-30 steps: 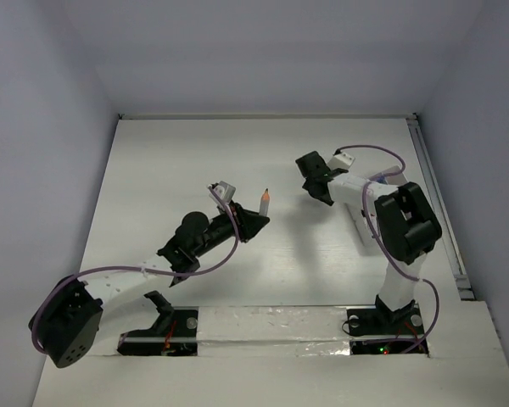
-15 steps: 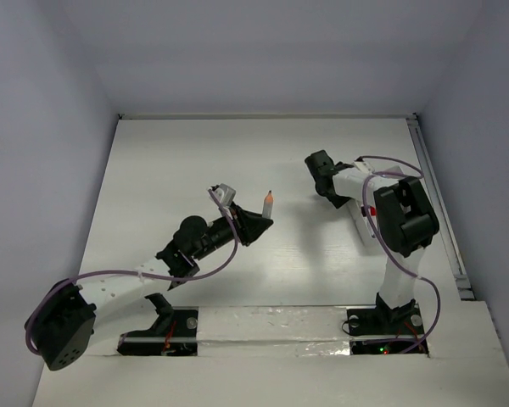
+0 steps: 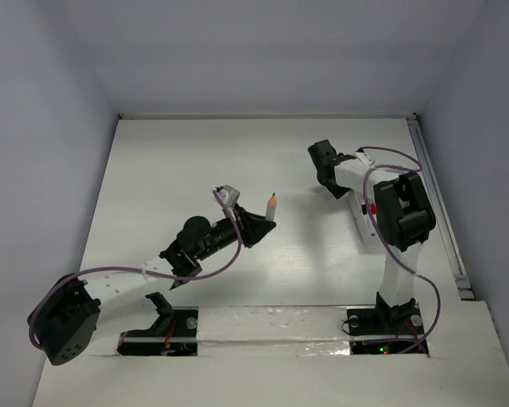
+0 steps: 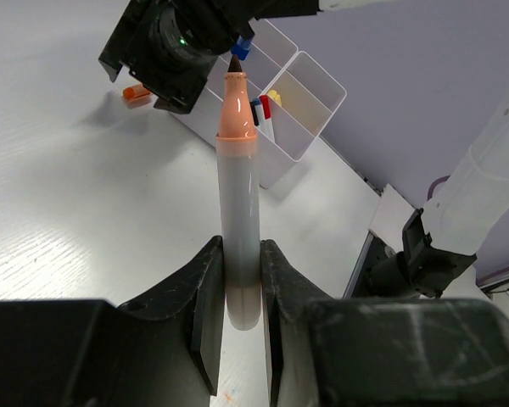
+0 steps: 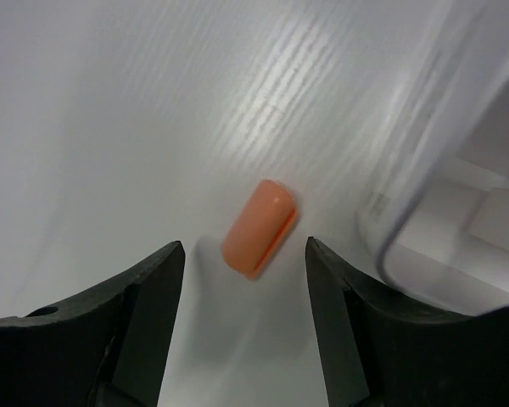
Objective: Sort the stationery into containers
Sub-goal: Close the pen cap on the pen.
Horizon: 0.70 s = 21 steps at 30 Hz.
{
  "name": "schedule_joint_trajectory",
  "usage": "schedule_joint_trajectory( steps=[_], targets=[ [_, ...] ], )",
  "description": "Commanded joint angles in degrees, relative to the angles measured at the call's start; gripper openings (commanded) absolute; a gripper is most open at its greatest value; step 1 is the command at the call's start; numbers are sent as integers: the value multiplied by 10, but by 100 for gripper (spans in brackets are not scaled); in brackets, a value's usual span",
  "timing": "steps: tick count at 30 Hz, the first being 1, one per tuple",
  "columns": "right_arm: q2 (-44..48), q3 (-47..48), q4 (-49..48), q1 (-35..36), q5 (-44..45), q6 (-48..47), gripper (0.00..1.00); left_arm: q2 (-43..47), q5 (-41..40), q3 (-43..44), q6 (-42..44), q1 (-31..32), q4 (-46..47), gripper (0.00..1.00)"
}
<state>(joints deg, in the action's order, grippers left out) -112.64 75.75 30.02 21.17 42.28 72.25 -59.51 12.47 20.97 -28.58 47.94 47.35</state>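
Observation:
My left gripper [image 4: 242, 288] is shut on a white marker [image 4: 238, 212] with an orange neck and dark tip, held upright above the table; it also shows in the top view [image 3: 270, 206]. My right gripper [image 5: 244, 250] is open and points down, its jaws either side of a small orange cap [image 5: 259, 227] lying on the table, not touching it. The cap also shows in the left wrist view [image 4: 137, 93]. The joined translucent containers [image 4: 310, 102] stand just right of the cap [image 5: 458, 170]; they hold pens with red and blue ends [image 4: 261, 108] and a yellow piece [image 4: 274, 97].
In the top view the right arm [image 3: 399, 212] covers most of the containers [image 3: 359, 222]. White walls enclose the table at the back and sides. A metal rail [image 3: 437, 203] runs along the right edge.
My right gripper has swung back and to the right and come down over the orange cap. My left gripper has shifted slightly right, still holding the marker.

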Motion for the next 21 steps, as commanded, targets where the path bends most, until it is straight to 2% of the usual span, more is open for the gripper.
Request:
schedule_joint_trajectory(
  steps=[1,9,11,14,21],
  targets=[
    [-29,50,44,-24,26,5,65,2,9,3,2,3,38,0],
    [-45,70,78,-50,2,13,62,6,13,3,6,8,37,0],
    [-43,63,76,-56,-5,14,55,7,14,4,7,8,37,0],
    [-51,72,68,-56,-11,-20,47,15,11,2,9,8,35,0],
    [-83,83,36,-56,-47,-98,44,46,-15,-4,20,8,20,0]
  ],
)
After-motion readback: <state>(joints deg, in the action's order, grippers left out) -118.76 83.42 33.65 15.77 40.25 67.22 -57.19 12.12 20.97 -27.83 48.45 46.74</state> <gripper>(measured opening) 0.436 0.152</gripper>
